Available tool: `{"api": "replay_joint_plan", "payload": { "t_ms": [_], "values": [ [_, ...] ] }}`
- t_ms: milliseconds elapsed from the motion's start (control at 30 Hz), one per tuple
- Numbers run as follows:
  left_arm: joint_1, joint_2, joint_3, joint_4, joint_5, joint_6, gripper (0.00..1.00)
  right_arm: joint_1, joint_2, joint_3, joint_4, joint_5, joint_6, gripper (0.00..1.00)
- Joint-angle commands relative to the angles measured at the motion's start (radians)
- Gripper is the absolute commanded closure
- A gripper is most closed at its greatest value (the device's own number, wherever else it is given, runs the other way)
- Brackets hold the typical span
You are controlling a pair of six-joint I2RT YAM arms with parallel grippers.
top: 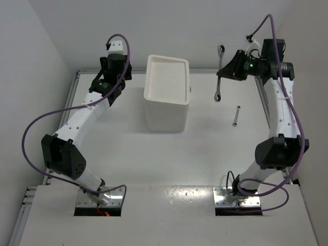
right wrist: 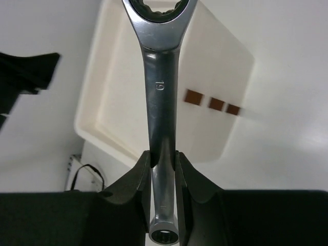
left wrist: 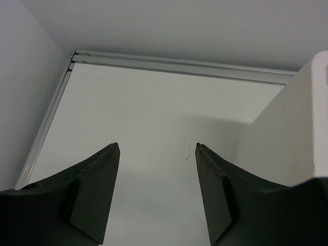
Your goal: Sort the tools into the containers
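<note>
Wrench (right wrist: pixel 163 102) pinched near its middle by right hand (right wrist: pixel 163 158), left hand (left wrist: pixel 157 149) spread and empty: the overhang at either end could pivot and slip.

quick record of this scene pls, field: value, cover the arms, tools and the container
drawer unit: mid-table, top tray holds nothing visible
left gripper: open, empty, just left of the drawer unit
right gripper: shut on large wrench, held off the table, right of the drawer unit
small wrench: lying flat on the table, right of the drawer unit
</note>
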Motion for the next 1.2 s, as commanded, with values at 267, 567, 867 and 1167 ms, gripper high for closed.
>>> {"api": "replay_joint_plan", "payload": {
  "t_ms": [267,567,867,1167],
  "values": [
    [0.01,-0.044,-0.011,0.024,0.011,0.042,0.33,0.162,0.181,0.2,0.325,-0.239,0.243,1.0],
    [0.01,-0.053,-0.021,0.024,0.011,0.051,0.33,0.291,0.347,0.347,0.406,-0.239,0.262,1.0],
    [0.01,-0.053,-0.042,0.024,0.011,0.051,0.33,0.356,0.462,0.456,0.239,-0.155,0.083,1.0],
    [0.019,-0.062,-0.051,0.024,0.021,0.051,0.33,0.439,0.507,0.52,0.058,0.054,-0.134,1.0]
  ]
}}
